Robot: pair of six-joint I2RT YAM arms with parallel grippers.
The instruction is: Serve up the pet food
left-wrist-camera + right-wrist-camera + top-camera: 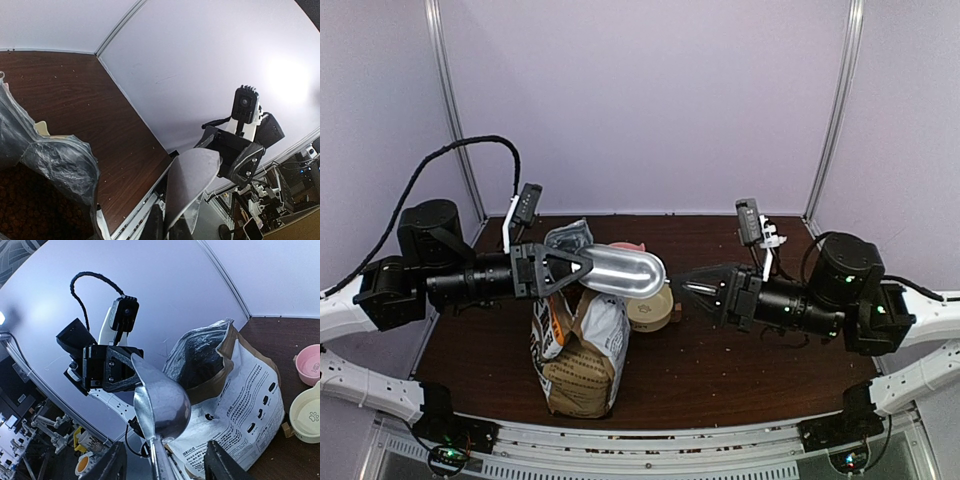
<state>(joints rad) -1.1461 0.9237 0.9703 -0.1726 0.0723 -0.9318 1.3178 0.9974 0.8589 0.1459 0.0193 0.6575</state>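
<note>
— Left gripper?
— Jaws pinching the scoop, held level over the open bag. The pet food lies inside that bag.
— Right gripper?
— Jaws spread, just beside the scoop's rounded end.

Dark wood-grain tabletop. Carries printed bag upright, left of centre; cream bowl just beside bag's right; pink bowl behind that. Small specks scattered over bare wood.
</note>
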